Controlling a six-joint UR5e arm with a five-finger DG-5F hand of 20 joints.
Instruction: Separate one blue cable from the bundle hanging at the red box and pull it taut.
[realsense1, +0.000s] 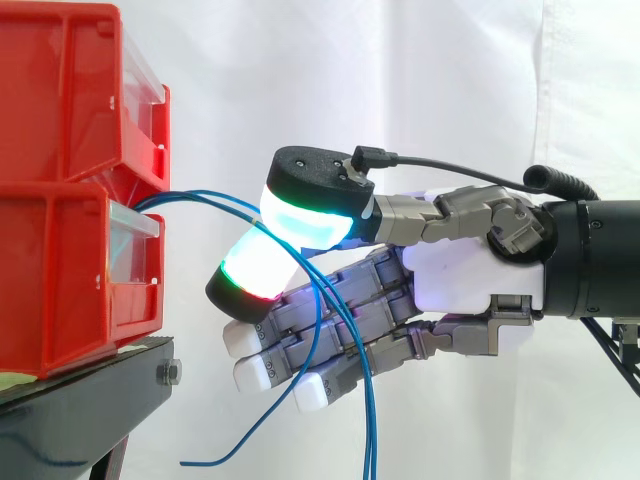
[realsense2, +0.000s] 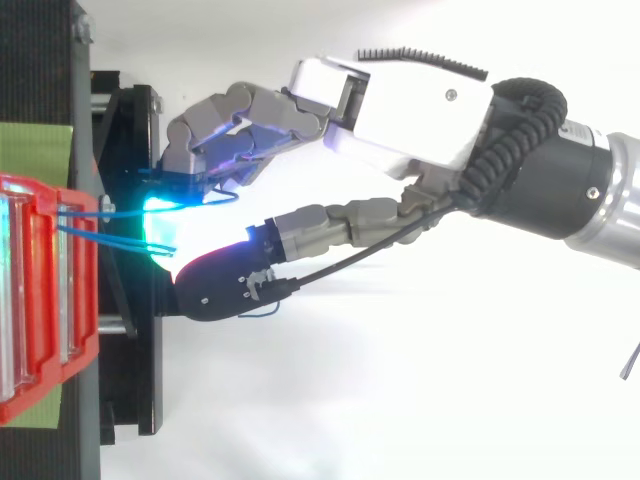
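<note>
Reaching in level from the right edge of the side view, the hand (realsense1: 470, 275) is seen closed in a pinch. Its topmost pad (realsense1: 305, 218), glowing cyan and green, is pressed against a second pad (realsense1: 255, 268) just below it, which glows white with a red and green edge. The blue cables (realsense1: 205, 196) are held between these two pads. From the pinch they run away from the fingertips to the gap between the upper red bin (realsense1: 60, 100) and the lower red bin (realsense1: 60, 290), in a gentle arc and not fully straight. On the palm side of the pinch they hang down in front of the other fingers (realsense1: 255, 372), which are curled below. One loose end is curved out below the fingertips, towards the black stand (realsense1: 80, 400). How many strands are pinched cannot be told. Behind the hand a white curtain (realsense1: 450, 80) is seen.
</note>
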